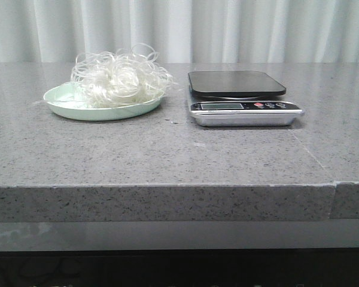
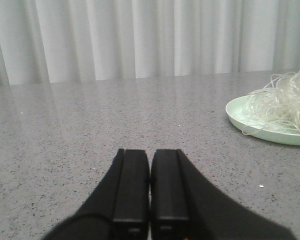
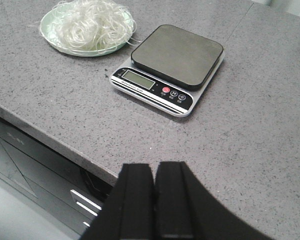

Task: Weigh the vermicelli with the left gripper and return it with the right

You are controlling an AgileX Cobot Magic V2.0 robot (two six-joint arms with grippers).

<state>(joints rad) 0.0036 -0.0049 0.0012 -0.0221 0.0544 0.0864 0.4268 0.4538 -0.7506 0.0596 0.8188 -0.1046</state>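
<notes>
- A tangle of vermicelli (image 1: 118, 78) sits heaped on a pale green plate (image 1: 66, 108) on the grey stone counter (image 1: 167, 155), left of a kitchen scale (image 1: 242, 98) whose dark platform is bare.
- From my remote station, the left gripper (image 2: 150, 190) hangs low over the counter, fingers pressed together and holding nothing; the plate lies off to one side of it, well apart.
- The right gripper (image 3: 154, 200) is likewise clenched and empty, hanging above the counter's front edge, with the scale and plate beyond.
- I judge the noodles very light, springy and loosely knotted: strands loop out over the plate's rim and would likely snag or trail when lifted.
- I would open the left fingers wide and bite into the dense middle of the heap from above, not the stray outer loops, so the mass lifts as one clump.
- Brittle strands may snap under a hard squeeze.
</notes>
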